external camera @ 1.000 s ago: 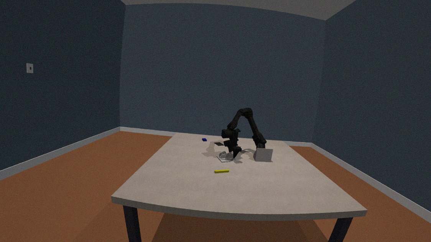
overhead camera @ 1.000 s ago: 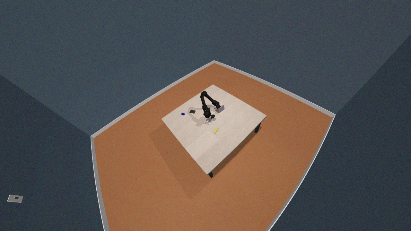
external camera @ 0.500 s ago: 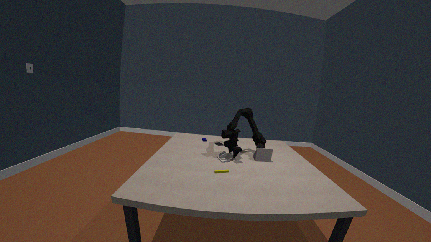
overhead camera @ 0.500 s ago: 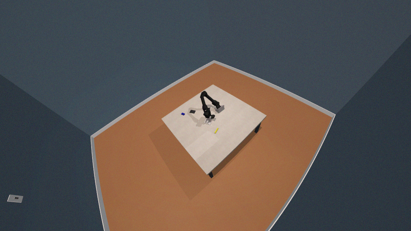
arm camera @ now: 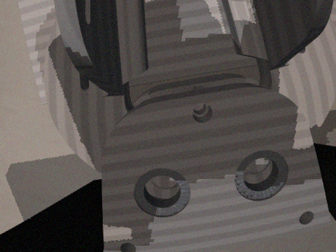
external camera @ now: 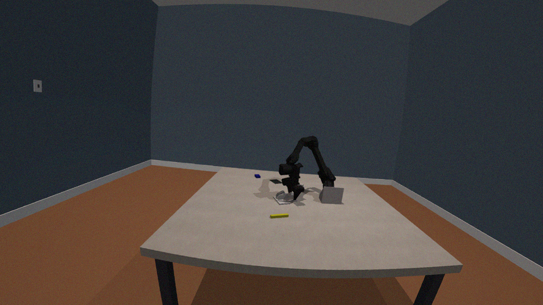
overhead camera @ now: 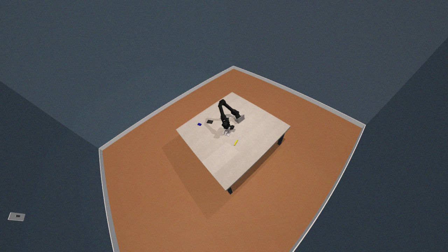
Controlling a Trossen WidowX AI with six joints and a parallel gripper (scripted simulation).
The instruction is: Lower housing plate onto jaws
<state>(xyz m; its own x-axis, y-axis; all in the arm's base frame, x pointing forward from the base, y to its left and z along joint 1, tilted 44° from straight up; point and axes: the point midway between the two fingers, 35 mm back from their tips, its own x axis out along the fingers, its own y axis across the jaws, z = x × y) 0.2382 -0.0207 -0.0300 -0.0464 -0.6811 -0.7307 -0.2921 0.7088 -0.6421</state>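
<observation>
The housing plate (arm camera: 206,140) is a grey plate with two dark-ringed holes, filling the lower middle of the wrist view. My gripper (overhead camera: 229,128) (external camera: 294,196) (arm camera: 206,174) is shut on its two side edges; the black fingers show at the lower left and lower right. Rounded parts show inside both ringed holes. The dark curved jaws, left (arm camera: 105,42) and right (arm camera: 290,28), stick out beyond the plate's far edge. Pale parts of the assembly (overhead camera: 226,132) (external camera: 280,194) show beside the fingers. The jaw stubs' contact with the plate and any gap under it cannot be made out.
A yellow bar (overhead camera: 236,142) (external camera: 279,215) lies in front of the assembly. A blue block (overhead camera: 199,124) (external camera: 257,176) and a dark flat square (overhead camera: 209,121) (external camera: 276,181) lie farther back. A grey upright panel (overhead camera: 239,119) (external camera: 332,195) stands by the arm's base.
</observation>
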